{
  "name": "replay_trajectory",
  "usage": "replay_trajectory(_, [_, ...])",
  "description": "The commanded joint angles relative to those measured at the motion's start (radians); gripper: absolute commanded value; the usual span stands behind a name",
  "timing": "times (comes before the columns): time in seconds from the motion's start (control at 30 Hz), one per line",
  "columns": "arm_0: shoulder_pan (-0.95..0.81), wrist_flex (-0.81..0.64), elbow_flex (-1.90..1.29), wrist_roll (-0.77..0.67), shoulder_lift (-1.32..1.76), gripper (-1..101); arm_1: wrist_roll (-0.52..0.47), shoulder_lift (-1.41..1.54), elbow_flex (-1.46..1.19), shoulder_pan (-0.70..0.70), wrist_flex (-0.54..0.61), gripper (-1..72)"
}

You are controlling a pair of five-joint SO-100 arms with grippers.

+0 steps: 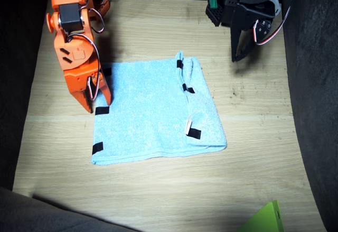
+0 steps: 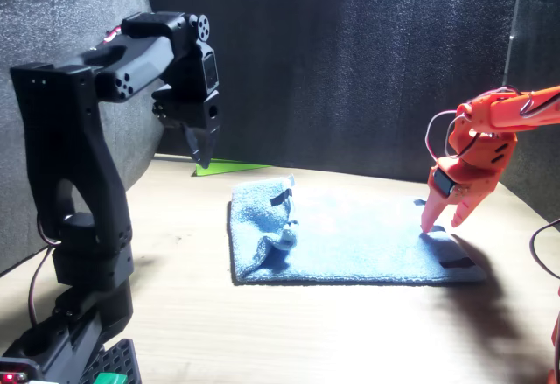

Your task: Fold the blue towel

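Note:
The blue towel (image 1: pixel 148 110) (image 2: pixel 359 231) lies flat on the wooden table. Its edge on the left arm's side is turned over into a narrow, rumpled flap (image 1: pixel 198 105) (image 2: pixel 276 235) that carries black tape strips. More strips mark the opposite edge. My orange right gripper (image 1: pixel 95 99) (image 2: pixel 444 223) points down at that opposite edge, fingertips just above the cloth and slightly apart, with nothing between them. My black left gripper (image 1: pixel 242 55) (image 2: pixel 201 152) hangs in the air beyond the flap side, clear of the towel and holding nothing; its jaws look a little parted.
A bright green sheet (image 1: pixel 264 219) (image 2: pixel 229 167) lies at the table corner near the left arm's side. Dark cloth borders the table (image 1: pixel 158 189) on both sides. Cables and black hardware (image 1: pixel 216 5) sit at the far edge.

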State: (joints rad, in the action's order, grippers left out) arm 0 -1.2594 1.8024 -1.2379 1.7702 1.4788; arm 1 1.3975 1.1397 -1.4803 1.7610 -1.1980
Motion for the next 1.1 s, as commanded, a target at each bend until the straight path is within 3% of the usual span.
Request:
replay_trajectory(0.0, [-0.014, 0.012, 0.032, -0.003, 0.021, 0, 0.008, 0.02, 0.032, 0.011, -0.034, 29.9])
replay_trajectory(0.53, [-0.011, 0.048, 0.075, -0.008, 0.031, 0, -0.011, -0.012, 0.048, 0.031, -0.084, 28.2])
replay_trajectory(0.63, [-0.011, 0.052, 0.08, -0.008, 0.037, 0, -0.021, -0.017, 0.048, 0.04, -0.091, 23.2])
replay_trajectory(0.73, [-0.011, 0.057, 0.083, -0.008, 0.043, 0, -0.028, -0.018, 0.048, 0.04, -0.092, 10.5])
replay_trajectory(1.07, [-0.015, 0.083, 0.094, -0.006, 0.071, 0, -0.038, -0.023, 0.051, 0.038, -0.097, 0.2])
